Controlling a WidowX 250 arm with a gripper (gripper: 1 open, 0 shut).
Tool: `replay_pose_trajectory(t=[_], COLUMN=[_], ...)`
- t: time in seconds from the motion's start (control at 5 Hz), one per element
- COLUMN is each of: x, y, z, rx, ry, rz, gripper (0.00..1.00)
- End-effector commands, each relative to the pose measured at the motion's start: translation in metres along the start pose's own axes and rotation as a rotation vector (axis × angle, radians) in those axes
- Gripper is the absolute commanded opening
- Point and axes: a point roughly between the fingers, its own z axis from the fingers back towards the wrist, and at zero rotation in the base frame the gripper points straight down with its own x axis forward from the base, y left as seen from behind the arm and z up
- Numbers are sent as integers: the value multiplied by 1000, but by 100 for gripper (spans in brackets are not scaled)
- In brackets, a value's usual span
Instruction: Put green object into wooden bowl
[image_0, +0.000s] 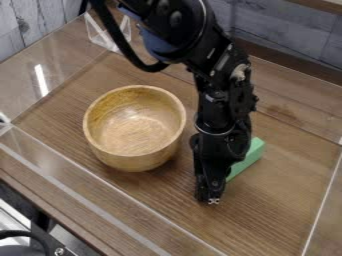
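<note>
Gripper (213, 190) pointing straight down at the table (80, 70), right at the near end of the green object (245, 156) — the black arm (201, 60) comes in from the top of the shot and blocks most of the view there. Only 1 slice of the mint-green block shows, poking out on the right side of the arm, and it looks angled up and away rather than lying square to the table edge. Honestly I can't tell from this angle whether the fingers are actually pinching the block or just sitting around it — the dark gripper body covers the contact area, so how wide they stand is a no-call for me too. The block looks like it's down at table level, just to the right of the wooden bowl (134, 125), close to it but not in it. The bowl itself sits upright on the wood-grain tabletop with nothing inside, left of the arm, its rim near the lower arm but not clearly touching. There's a clear acrylic wall (94, 190) running around the work area, with its near edge crossing the bottom left of the frame.
</note>
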Motion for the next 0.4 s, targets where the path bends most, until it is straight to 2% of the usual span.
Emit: replay_pose_trajectory(t=[0.0,0.2], x=[9,11], y=[11,12], z=[12,14], rx=[36,37], ry=[-61,-80], rz=[-43,-90], gripper=[0,0])
